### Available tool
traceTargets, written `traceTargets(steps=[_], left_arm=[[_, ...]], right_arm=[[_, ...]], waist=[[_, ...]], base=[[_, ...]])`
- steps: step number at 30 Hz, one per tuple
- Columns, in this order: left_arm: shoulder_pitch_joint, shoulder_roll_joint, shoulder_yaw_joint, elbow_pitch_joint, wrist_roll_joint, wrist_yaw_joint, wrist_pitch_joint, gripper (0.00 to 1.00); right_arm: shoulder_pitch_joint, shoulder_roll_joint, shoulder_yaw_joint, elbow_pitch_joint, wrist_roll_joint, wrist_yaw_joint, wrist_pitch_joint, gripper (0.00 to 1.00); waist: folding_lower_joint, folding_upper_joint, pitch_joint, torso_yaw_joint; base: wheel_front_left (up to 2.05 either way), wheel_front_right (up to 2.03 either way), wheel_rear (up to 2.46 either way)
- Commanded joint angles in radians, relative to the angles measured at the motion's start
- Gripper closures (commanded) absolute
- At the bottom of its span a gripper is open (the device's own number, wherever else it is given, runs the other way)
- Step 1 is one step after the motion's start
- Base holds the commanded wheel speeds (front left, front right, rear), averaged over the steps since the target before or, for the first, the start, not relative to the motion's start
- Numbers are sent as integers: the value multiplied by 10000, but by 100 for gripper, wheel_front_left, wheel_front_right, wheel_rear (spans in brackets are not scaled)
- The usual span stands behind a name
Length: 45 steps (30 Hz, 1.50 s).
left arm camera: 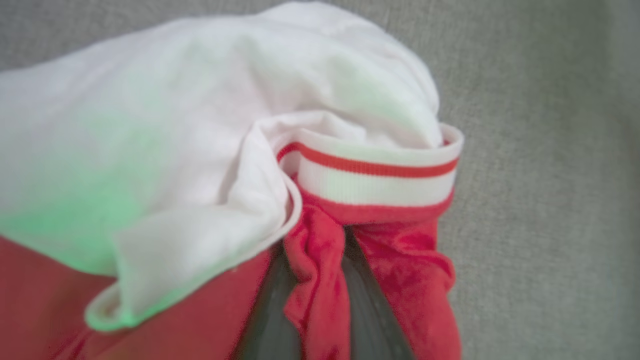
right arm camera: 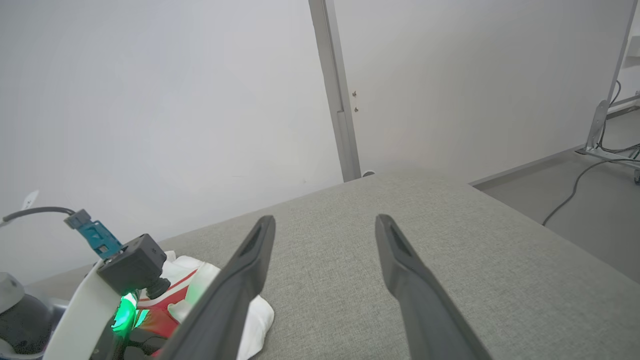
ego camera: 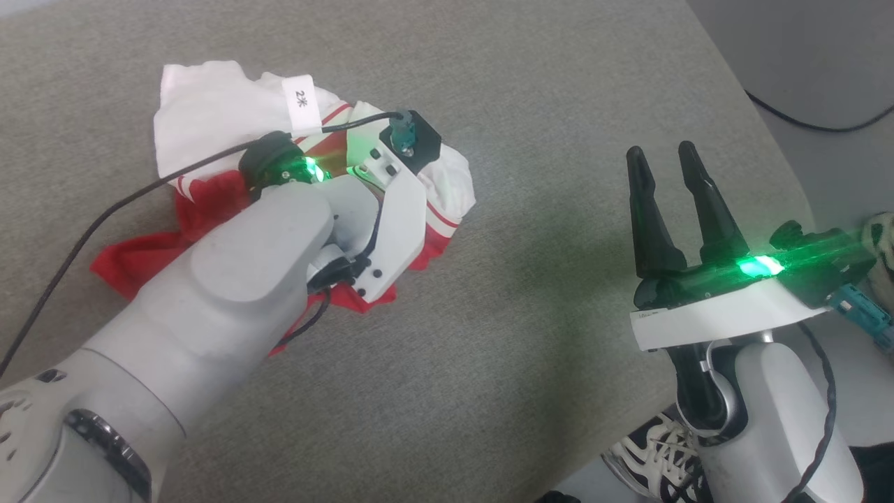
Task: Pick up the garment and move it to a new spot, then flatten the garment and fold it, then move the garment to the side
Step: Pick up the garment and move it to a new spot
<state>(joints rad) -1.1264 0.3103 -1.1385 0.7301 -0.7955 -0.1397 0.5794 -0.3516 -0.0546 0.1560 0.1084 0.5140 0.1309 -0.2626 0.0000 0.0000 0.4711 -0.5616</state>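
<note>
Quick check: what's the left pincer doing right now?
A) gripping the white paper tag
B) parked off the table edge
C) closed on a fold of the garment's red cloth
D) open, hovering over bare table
C: in the left wrist view a bunched red fold of the garment runs up between the dark fingers of the left pincer, pinched there.

The shirt (left arm camera: 200, 125) is soft cloth, matt in its white part, faintly lustrous in the red and ribbed along the striped trim (left arm camera: 375, 175), the table (ego camera: 524, 314) wears matt grey coarse-woven fabric, the fingers (right arm camera: 235, 290) of the right gripper (right arm camera: 325, 220) look like dark matt plastic, and the left arm (ego camera: 230, 279) has a smooth pale plastic shell.
</note>
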Motion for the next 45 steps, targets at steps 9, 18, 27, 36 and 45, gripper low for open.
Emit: traceTargets(steps=[9, 18, 27, 36, 45], left_arm=[[613, 440, -695, 605, 65, 183, -2241, 0], [1008, -510, -331, -334, -848, 113, -4665, 0], [2771, -256, 290, -13, -1699, 163, -6629, 0], [5052, -35, 1256, 833, -2781, 306, -8201, 0], [6901, 629, 3579, 13, -2041, 891, -8446, 0]], right_arm=[[195, -34, -150, 152, -713, -2, -24, 0], [661, -872, -465, 463, -1503, -2, -24, 0], [1388, -1452, -791, 776, -1685, -3, -24, 0], [2272, -1988, -1245, 1075, -1581, -3, -26, 0], [3201, -2220, -1688, 1094, -1496, -3, -24, 0]], waist=[[0, 0, -1124, 1598], [0, 0, -2422, 3495], [0, 0, -3301, 4799], [0, 0, -4138, 5976], [0, 0, -4820, 6516]], base=[[0, 0, 0], [0, 0, 0], [0, 0, 0], [0, 0, 0], [0, 0, 0]])
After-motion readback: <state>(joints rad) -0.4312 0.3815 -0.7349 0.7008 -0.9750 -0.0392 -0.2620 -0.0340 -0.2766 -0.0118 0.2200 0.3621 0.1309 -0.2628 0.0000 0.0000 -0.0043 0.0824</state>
